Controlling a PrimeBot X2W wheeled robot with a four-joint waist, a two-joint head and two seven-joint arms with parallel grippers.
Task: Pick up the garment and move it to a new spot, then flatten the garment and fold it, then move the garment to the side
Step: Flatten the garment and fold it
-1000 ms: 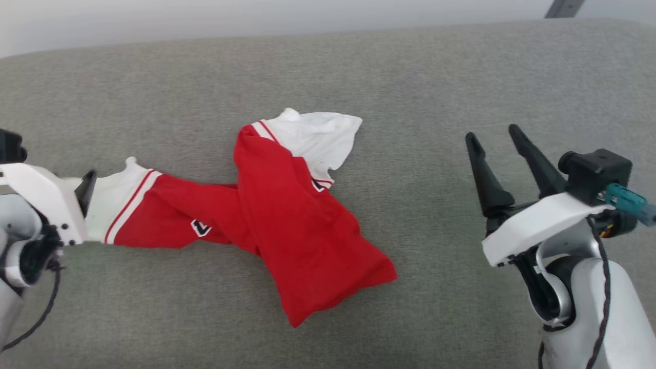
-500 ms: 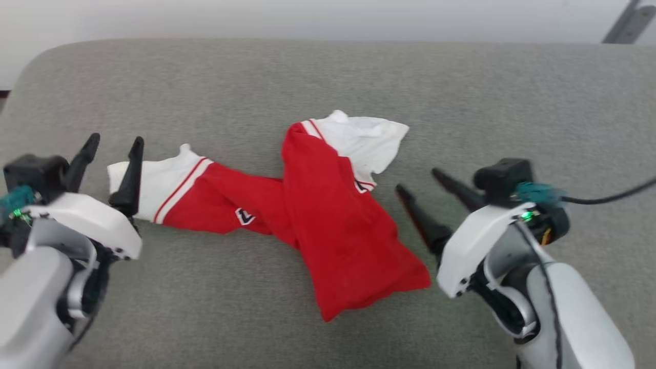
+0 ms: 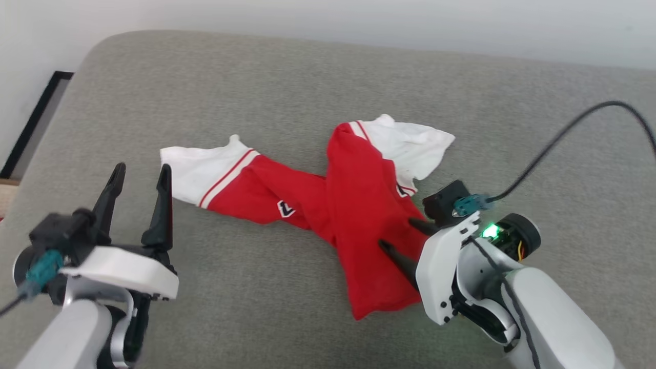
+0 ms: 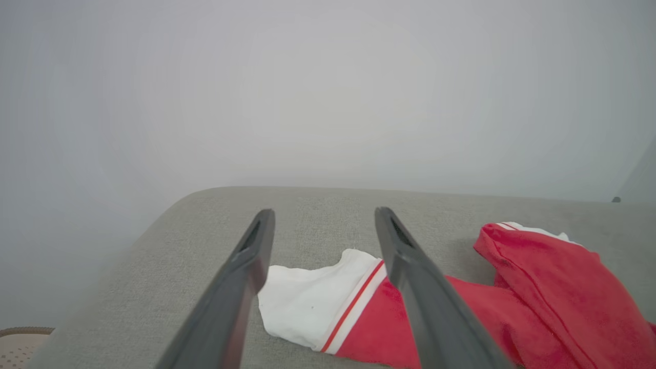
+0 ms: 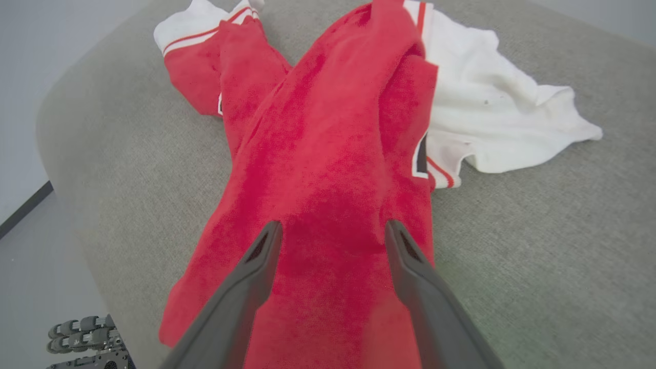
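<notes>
Since half a second ago the right gripper point(image 3: 397, 233) has been brought from just beside the garment point(image 3: 359, 215) to a place over its red lower part. The left gripper point(image 3: 142, 169) is now seen just beside the white cuff point(image 3: 197, 169) that was at its fingers a second ago. The whole head view has also been shifted, which is owed to the camera.

The garment is laid crumpled near the middle of the grey cushion point(image 3: 256, 92). Its two red lengths are crossed, the white cuff is turned toward the left gripper, and a larger white part point(image 3: 417, 146) is spread at the far right. A black, white-outlined mark point(image 3: 285, 208) is shown on the red near the crossing.

The right gripper's fingers are held spread apart, with nothing pinched. In the right wrist view the right gripper point(image 5: 333, 225) is seen with the garment point(image 5: 328, 154) between and beyond its fingertips; whether the cloth is touched cannot be told. The left gripper's fingers are likewise held spread, with nothing pinched. In the left wrist view the white cuff point(image 4: 307, 302) is framed between the fingers of the left gripper point(image 4: 324, 212).

A black cable point(image 3: 553, 136) is led from the right wrist, where a green light point(image 3: 489, 230) is lit
</notes>
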